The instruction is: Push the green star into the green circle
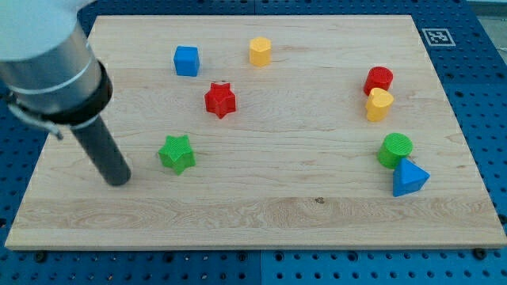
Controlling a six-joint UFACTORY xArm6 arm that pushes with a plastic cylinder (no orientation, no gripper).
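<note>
The wooden board (261, 214) fills nearly the whole view, pale and bare across its middle and along its bottom edge, with a blue pegboard table (483, 71) showing round its rim. The arm (47, 71) comes in big from the view's top left, a grey cylinder narrowing to the dark rod, and my tip (119, 182) sits on the board near the left edge, just to the left of the green star (177, 153), a small gap between them (there are no fingers on this rod, so nothing is open, closed or clamped). The green star lies left of centre, with a wide stretch of bare wood running from it to the view's right. At the far end of that stretch sits the green circle (394, 150), close to the right edge, with the blue triangle (409, 178) touching it just below. Above them, the yellow block (379, 104) and the red block (379, 80) are pressed together. Up towards the top edge: the red star (220, 100) above and right of the green star, the blue cube (186, 61), and the yellow hexagonal block (260, 51).
</note>
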